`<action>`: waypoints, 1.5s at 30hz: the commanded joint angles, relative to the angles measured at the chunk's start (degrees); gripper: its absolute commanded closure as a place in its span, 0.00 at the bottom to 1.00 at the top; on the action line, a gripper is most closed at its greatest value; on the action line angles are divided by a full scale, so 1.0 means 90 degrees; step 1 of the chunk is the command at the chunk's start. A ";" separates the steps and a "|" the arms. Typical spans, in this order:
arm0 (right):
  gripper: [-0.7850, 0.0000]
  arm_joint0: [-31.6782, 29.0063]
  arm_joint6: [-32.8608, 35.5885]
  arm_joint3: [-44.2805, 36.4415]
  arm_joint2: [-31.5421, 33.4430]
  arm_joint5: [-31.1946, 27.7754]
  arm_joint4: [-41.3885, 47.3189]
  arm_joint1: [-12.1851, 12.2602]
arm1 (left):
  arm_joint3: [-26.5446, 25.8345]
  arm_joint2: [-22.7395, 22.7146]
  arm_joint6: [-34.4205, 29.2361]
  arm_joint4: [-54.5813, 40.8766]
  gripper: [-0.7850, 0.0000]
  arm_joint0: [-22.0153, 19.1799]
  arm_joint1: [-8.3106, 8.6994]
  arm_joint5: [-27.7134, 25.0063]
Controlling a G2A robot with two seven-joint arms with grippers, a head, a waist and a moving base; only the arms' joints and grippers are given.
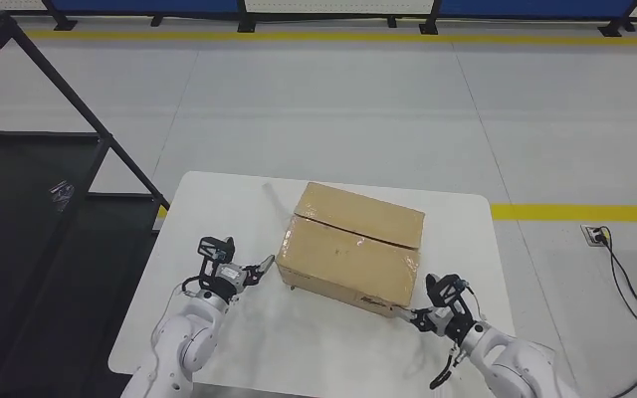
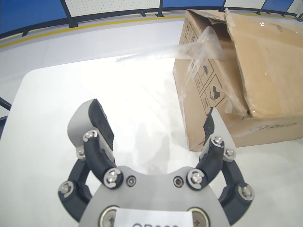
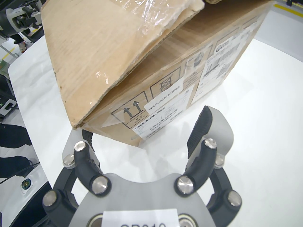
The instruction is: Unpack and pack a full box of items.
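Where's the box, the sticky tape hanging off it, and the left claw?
box point(image 1: 350, 254): top view, middle of its top flaps.
clear tape point(image 2: 165, 51): left wrist view, its loose hanging strip.
left gripper point(image 2: 153, 106): left wrist view, midway between its open fingertips.

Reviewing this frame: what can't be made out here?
Contents of the cardboard box: flaps cover them in every view.
One fingertip of the right gripper: right wrist view, hidden under the box's flap corner.
Whether the left gripper touches the box: left wrist view, finger overlaps the box edge.
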 commanded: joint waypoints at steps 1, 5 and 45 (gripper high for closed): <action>0.00 -0.0025 -0.0057 0.0011 0.0048 0.0131 0.0102 -0.0011 | -0.0023 0.0041 -0.0003 0.0018 0.00 0.0001 -0.0007 -0.0004; 0.00 -0.0087 -0.0251 0.0059 0.0200 0.0147 0.0465 -0.0025 | -0.0061 0.0117 -0.0010 0.0053 0.00 0.0010 -0.0021 0.0011; 0.00 -0.0056 -0.0523 0.0701 0.0812 -0.3102 0.2392 0.0081 | 0.0132 -0.0636 -0.0009 -0.0022 0.00 0.0454 0.0075 0.0347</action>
